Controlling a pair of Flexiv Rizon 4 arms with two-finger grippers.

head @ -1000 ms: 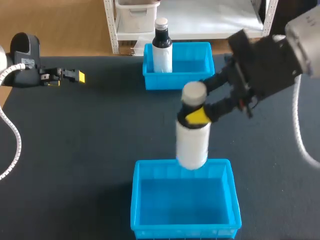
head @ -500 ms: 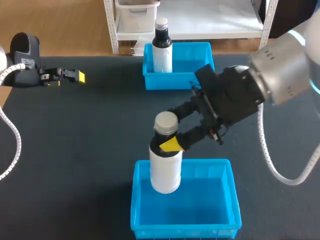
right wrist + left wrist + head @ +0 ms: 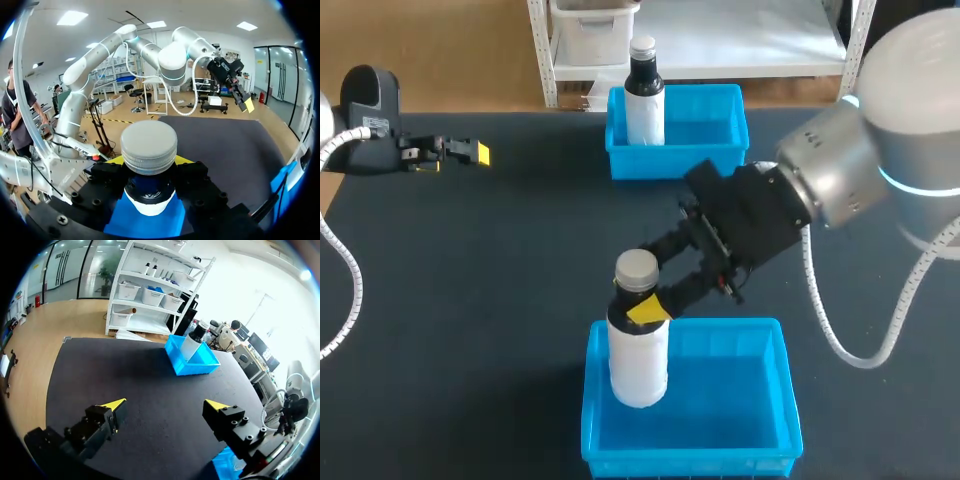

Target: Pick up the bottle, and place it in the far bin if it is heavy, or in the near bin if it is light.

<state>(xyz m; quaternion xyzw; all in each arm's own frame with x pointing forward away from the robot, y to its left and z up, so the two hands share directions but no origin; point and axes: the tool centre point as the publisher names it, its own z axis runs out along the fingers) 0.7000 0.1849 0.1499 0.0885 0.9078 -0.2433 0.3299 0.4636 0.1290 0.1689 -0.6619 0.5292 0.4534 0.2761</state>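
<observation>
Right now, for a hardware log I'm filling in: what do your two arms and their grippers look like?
My left arm and right arm are rounded silver-grey tubes; the right has a glowing blue ring. A pale ribbed hose loops alongside each. The left gripper and right gripper are black and blocky, each two-fingered with bright yellow tips.

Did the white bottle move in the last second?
Yes. The bottle went left and nearer, from above the far rim of the near bin down into it.
</observation>
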